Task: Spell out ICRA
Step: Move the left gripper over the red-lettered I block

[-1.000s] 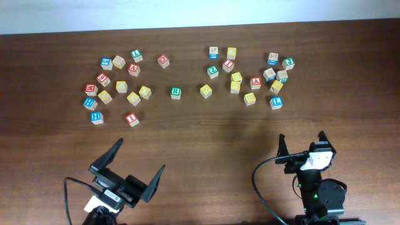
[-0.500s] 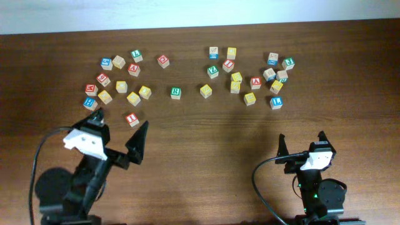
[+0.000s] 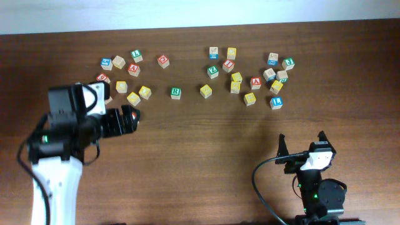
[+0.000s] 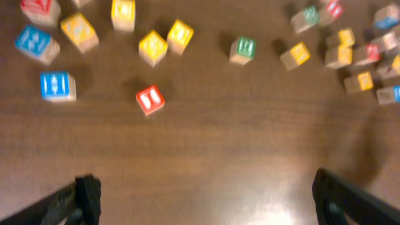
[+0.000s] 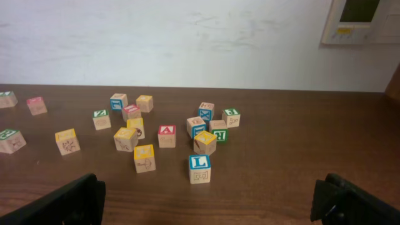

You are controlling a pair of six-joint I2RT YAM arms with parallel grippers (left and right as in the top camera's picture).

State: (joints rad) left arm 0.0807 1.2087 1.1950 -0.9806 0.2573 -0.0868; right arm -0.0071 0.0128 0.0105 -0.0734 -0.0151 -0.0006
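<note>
While the left gripper [image 4: 206, 190] hangs wide open and empty high above the red I cube [image 4: 150, 100], lying toward the table's [image 4: 237, 144] left edge just clear of its cluster, a skewed descent could knock it aside or snag the nearby yellow cubes [image 4: 153, 48].

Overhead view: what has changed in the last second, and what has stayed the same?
The left arm swung forward to the left group of cubes. The left gripper now hangs open high above the red I cube, holding nothing. The right gripper stayed parked and open. The cubes that show have not moved; the arm hides a few.
</note>
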